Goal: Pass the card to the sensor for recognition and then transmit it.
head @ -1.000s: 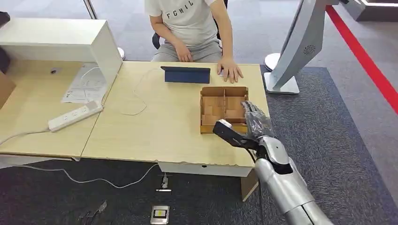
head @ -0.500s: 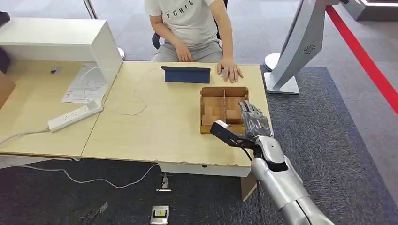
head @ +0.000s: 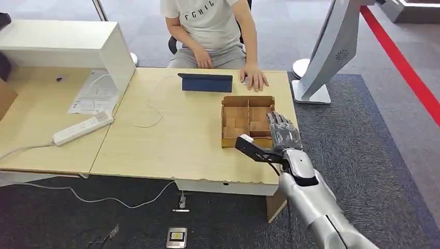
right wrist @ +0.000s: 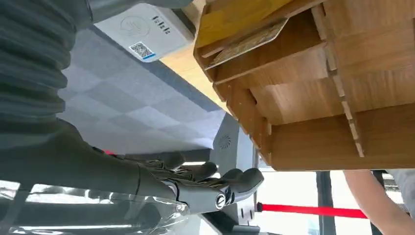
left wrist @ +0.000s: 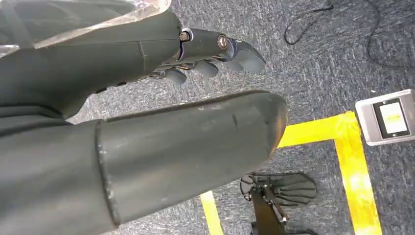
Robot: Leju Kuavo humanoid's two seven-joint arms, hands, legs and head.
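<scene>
Right hand point(head: 280, 136) hovers at box point(head: 248, 120) near edge, fingers point(right wrist: 230, 182) spread, holding nothing. Card point(right wrist: 244, 42) leans tilted in box compartment; sensor point(right wrist: 147, 29) just beside box. Advice: lower slowly, pinch card edge, clear dividers. Left hand point(left wrist: 147, 98) hangs by floor, fingers extended, empty.
</scene>
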